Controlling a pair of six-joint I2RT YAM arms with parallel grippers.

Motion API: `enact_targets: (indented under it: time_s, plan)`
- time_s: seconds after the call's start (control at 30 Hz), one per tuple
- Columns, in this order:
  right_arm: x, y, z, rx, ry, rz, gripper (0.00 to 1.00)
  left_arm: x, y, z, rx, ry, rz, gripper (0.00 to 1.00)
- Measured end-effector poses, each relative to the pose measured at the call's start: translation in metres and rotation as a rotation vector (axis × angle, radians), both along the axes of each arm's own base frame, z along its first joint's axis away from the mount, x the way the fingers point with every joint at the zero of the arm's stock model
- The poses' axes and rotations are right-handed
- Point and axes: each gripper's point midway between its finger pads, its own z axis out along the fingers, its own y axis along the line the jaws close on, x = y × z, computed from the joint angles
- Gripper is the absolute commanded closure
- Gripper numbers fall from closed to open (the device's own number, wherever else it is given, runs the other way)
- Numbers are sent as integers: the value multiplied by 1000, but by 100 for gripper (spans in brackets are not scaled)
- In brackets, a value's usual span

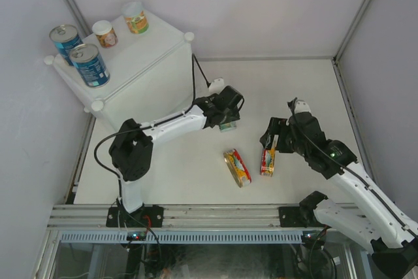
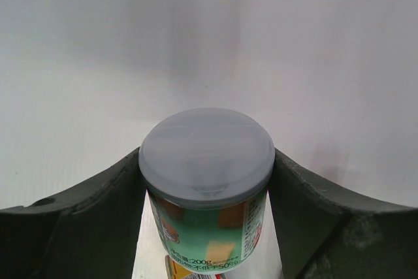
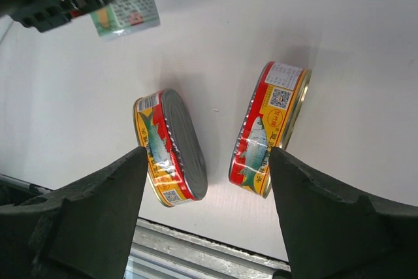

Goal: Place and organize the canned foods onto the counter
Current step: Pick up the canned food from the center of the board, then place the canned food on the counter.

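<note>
The left tool [image 2: 206,191] grips a small green-labelled can [image 2: 206,155] by its sides, apparently clear of the table [image 1: 313,96] — likely bound for the counter [image 1: 153,63] at far left, where four cans [image 1: 89,65] already stand. The right tool [image 3: 206,184] hangs wide open over two oval tins [image 3: 171,145] on the table, holding nothing — probably choosing one.
</note>
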Motion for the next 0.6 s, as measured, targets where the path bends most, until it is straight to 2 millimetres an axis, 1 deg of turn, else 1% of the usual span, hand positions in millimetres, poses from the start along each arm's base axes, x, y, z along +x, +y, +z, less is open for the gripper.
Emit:
enact_targets:
  time_s: [0.03,0.13,0.27,0.33,0.43,0.53,0.6]
  plan:
    - [-1,-1,-1,-1,1,0,26,1,0,8,1,-26,-9,100]
    - [-3,-2,-5,-2,5,-1,26,3,0,24,28,-84,-31,100]
    - [-4,-4,-8,2,10,-3,27,-5,-1,36,92,-138,-82,100]
    - [-3,-4,-7,7,10,-6,27,-10,0,48,126,-174,-105,100]
    - [-1,-5,-6,15,2,-13,27,-16,3,74,163,-240,-132,100]
    - [0,-6,-4,21,-7,-19,27,-18,10,112,173,-324,-138,100]
    - [0,-6,-2,24,-13,-20,27,-19,18,137,173,-381,-127,100]
